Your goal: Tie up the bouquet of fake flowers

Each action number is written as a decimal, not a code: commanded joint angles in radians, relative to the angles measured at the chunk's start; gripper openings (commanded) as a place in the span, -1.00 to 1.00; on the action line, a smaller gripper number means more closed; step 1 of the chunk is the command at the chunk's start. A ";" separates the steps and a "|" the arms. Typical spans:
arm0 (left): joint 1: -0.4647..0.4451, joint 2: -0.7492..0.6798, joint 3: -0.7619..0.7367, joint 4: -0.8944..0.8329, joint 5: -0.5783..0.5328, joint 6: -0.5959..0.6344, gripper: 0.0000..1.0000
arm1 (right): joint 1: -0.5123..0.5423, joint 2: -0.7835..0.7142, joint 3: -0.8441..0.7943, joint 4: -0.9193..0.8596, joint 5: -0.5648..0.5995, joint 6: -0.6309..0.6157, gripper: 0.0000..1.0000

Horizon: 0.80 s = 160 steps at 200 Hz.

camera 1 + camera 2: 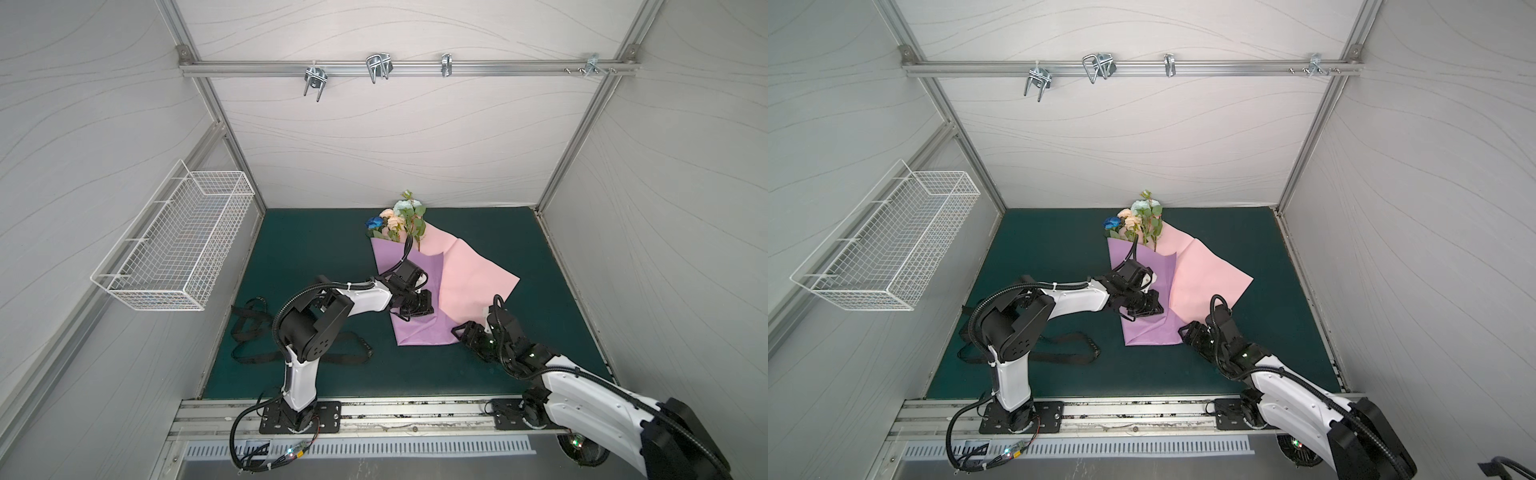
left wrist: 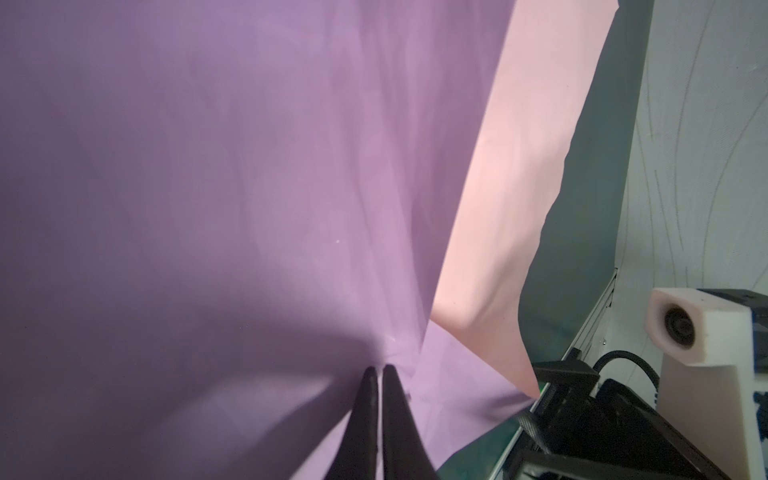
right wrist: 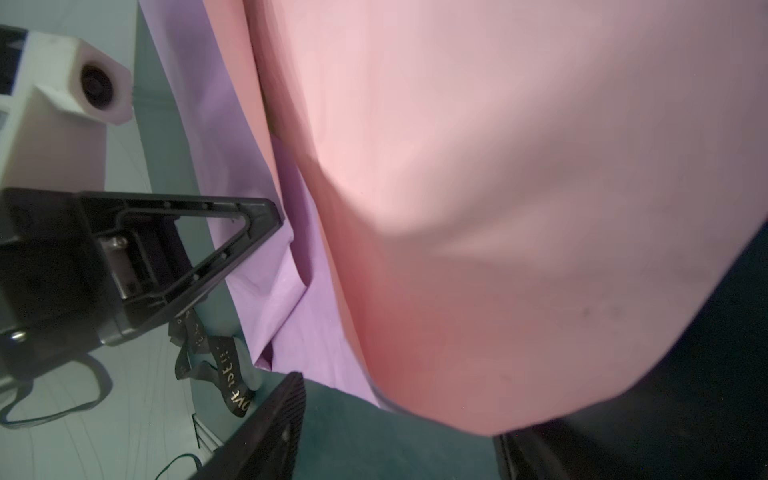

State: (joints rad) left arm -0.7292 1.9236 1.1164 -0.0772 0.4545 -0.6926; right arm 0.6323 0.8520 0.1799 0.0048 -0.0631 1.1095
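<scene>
The bouquet of fake flowers [image 1: 399, 220] [image 1: 1138, 220] lies at the back of the green mat, peach, pale blue and deep blue heads sticking out of a paper sheet. The sheet's lilac side [image 1: 390, 257] [image 2: 208, 187] is folded over the stems, and its pink underside [image 1: 469, 270] [image 3: 498, 187] spreads to the right. My left gripper [image 1: 428, 309] [image 2: 379, 370] is shut, tips pressed against the lilac fold, where creases meet. At the sheet's near corner my right gripper [image 1: 457, 332] [image 3: 399, 440] stands open, the pink flap's edge loose above the gap between its fingers.
A black ribbon [image 1: 249, 328] [image 3: 224, 370] with light lettering lies coiled on the mat [image 1: 311, 249] by the left arm's base. A white wire basket [image 1: 174, 245] hangs on the left wall. Metal hooks [image 1: 378, 66] hang from the back rail.
</scene>
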 commanded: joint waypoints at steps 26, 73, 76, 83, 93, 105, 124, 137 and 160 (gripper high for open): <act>-0.002 0.035 0.048 0.020 0.018 0.016 -0.85 | -0.024 -0.061 -0.111 0.131 0.127 0.003 0.54; -0.001 0.047 0.047 0.022 0.028 0.015 -0.85 | -0.112 -0.158 -0.133 0.163 0.096 -0.104 0.68; -0.002 0.048 0.046 0.021 0.027 0.014 -0.85 | -0.120 -0.159 -0.134 0.170 0.088 -0.113 0.68; -0.002 0.051 0.048 0.023 0.031 0.012 -0.85 | -0.137 -0.159 -0.132 0.183 0.069 -0.129 0.69; -0.003 0.056 0.047 0.025 0.033 0.010 -0.85 | -0.161 -0.152 -0.132 0.206 0.047 -0.148 0.71; -0.002 0.059 0.047 0.028 0.035 0.009 -0.85 | -0.185 -0.132 -0.133 0.238 0.022 -0.164 0.71; -0.002 0.059 0.047 0.028 0.035 0.007 -0.86 | -0.216 -0.094 -0.130 0.285 -0.010 -0.195 0.71; -0.003 0.061 0.048 0.026 0.036 0.009 -0.85 | -0.237 -0.068 -0.120 0.310 -0.024 -0.211 0.71; -0.001 0.066 0.051 0.025 0.036 0.010 -0.86 | -0.267 -0.016 -0.102 0.334 -0.042 -0.245 0.70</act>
State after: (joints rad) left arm -0.7292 1.9682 1.1313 -0.0772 0.4801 -0.6888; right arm 0.3904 0.7979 0.0498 0.2646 -0.0692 0.9146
